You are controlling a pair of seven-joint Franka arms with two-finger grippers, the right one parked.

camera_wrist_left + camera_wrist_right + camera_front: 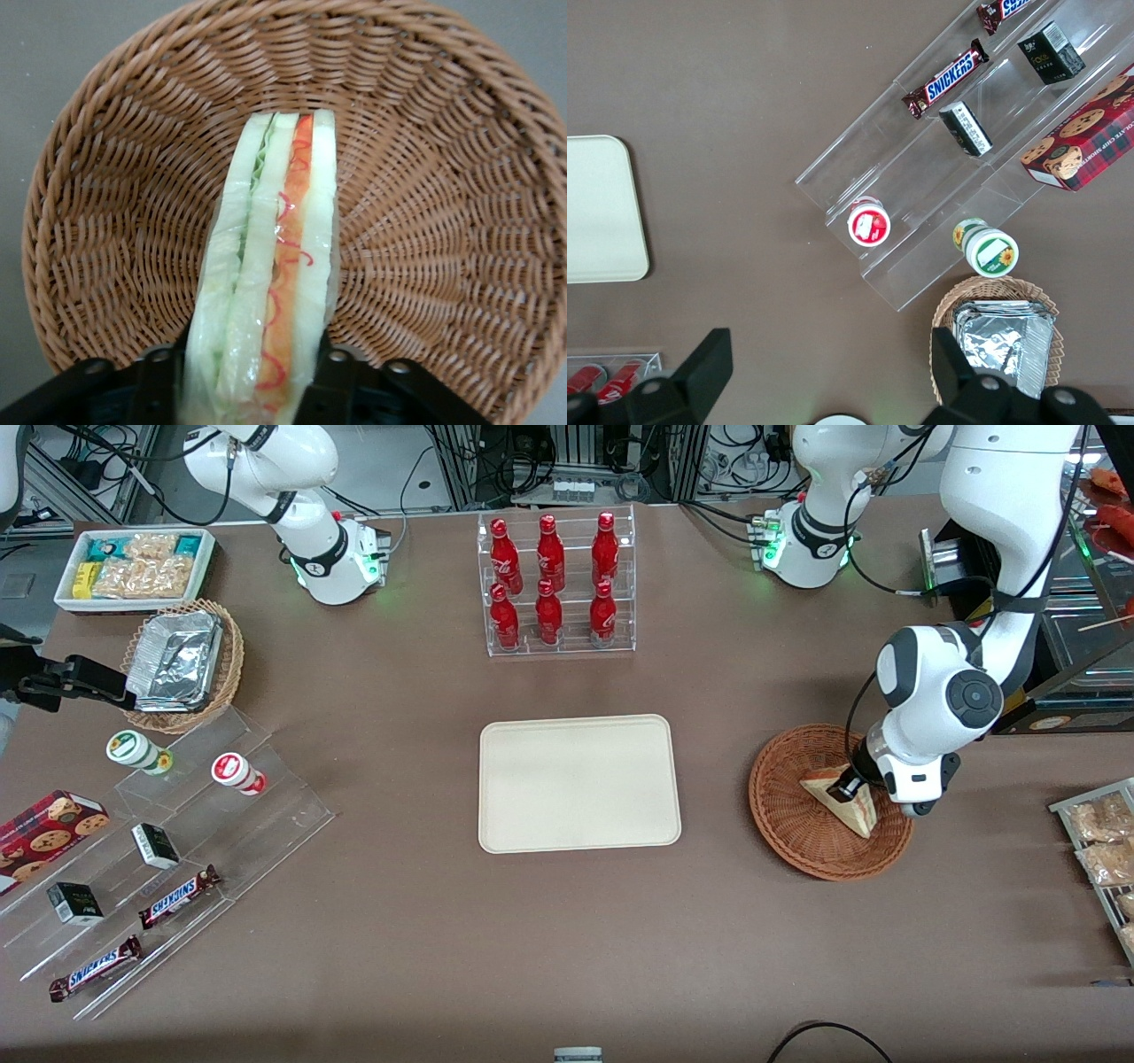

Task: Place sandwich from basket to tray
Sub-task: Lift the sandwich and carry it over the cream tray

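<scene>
Where the front view's right-centre shows the basket, gripper down inside, on the sandwich; tray mid-frame, bare. By wrist view, fingers closed against both faces of sandwich, wedge upright on basket weave.

The basket is woven wicker, reddish-brown and rough, and the sandwich in it has a clear glossy plastic wrap over soft white bread. The gripper at the sandwich is black matt plastic under a smooth white glossy arm shell. The tray looks like smooth matt cream plastic, and the table is matt brown.
</scene>
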